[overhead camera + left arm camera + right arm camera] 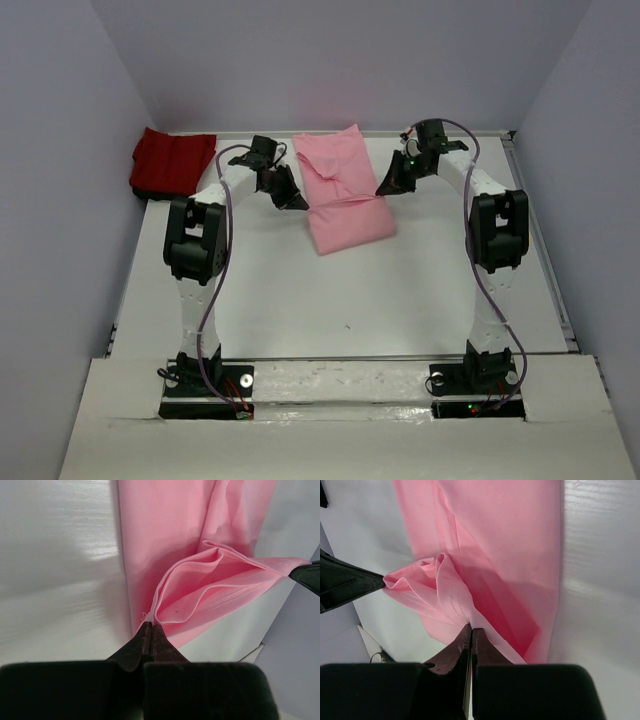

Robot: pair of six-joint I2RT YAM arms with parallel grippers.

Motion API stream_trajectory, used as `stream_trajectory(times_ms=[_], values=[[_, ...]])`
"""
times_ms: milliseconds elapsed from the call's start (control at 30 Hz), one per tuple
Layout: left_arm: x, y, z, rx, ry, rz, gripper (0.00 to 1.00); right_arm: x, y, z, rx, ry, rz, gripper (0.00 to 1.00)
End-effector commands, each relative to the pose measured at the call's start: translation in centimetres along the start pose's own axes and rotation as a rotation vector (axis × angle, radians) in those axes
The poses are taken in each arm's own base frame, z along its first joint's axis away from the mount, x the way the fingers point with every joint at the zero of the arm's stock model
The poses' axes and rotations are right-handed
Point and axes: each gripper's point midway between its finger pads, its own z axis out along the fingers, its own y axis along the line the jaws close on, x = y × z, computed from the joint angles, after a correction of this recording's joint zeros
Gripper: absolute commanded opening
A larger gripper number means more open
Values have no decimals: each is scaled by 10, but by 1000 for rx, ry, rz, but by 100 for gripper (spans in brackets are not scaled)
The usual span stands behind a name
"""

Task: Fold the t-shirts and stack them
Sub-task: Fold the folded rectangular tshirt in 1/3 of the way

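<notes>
At the upper left of the overhead frame, the deep red shirt (172, 160) is seen lying in a compact heap at the far corner of the counter (400, 300), well apart from the action. Further right, the left end effector (293, 198) is found clenched on the left edge of the pink shirt (345, 215), with a thin pinch of cloth caught between its closed tips. The pink shirt is laid out in the upper centre of the frame as a long strip, and a ridge of cloth is raised across its middle between the two grips. At the right end of that ridge, the right end effector (388, 183) is clenched on the opposite edge in the same way.

A crosswise fold is judged to be the step in hand. It would be done best if both pinches were lowered together and level, so that the cloth between them is drawn straight rather than left to sag. The held end, already folded over, should then be laid flat across the shirt's middle, and only then let go. So thin a pinch could be lost if the edges were tugged apart too hard. The stacking is not yet done.
</notes>
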Motion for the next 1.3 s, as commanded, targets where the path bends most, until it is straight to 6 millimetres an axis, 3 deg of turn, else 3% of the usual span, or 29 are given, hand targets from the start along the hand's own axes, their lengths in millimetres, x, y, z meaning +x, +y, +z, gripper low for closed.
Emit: stream_trajectory(times_ms=[0, 167, 400, 733, 900, 1067, 1100, 1133, 1167, 1267], values=[[-8, -6, -4, 9, -8, 21, 0, -20, 3, 1, -20, -33, -35, 0], [-15, 0, 10, 8, -14, 16, 0, -37, 0, 14, -31, -51, -43, 0], [-38, -2, 26, 16, -51, 31, 0, -49, -17, 35, -24, -64, -28, 0], [-63, -5, 38, 21, -95, 47, 2, -46, -37, 53, 5, -57, -15, 0], [-65, -5, 38, 17, -110, 56, 4, -42, -42, 56, 19, -53, -11, 0], [-61, 1, 42, 6, -99, 57, 22, -41, -46, 59, 24, -53, -8, 0], [-60, 2, 41, 5, -98, 58, 37, -41, -47, 60, 27, -53, -4, 0], [-60, 4, 42, 0, -97, 59, 42, -41, -49, 61, 29, -51, -1, 0], [-59, 5, 43, -4, -98, 61, 46, -41, -49, 62, 29, -52, -3, 14], [-60, 7, 43, -5, -104, 66, 53, -41, -50, 62, 30, -54, -10, 31]])
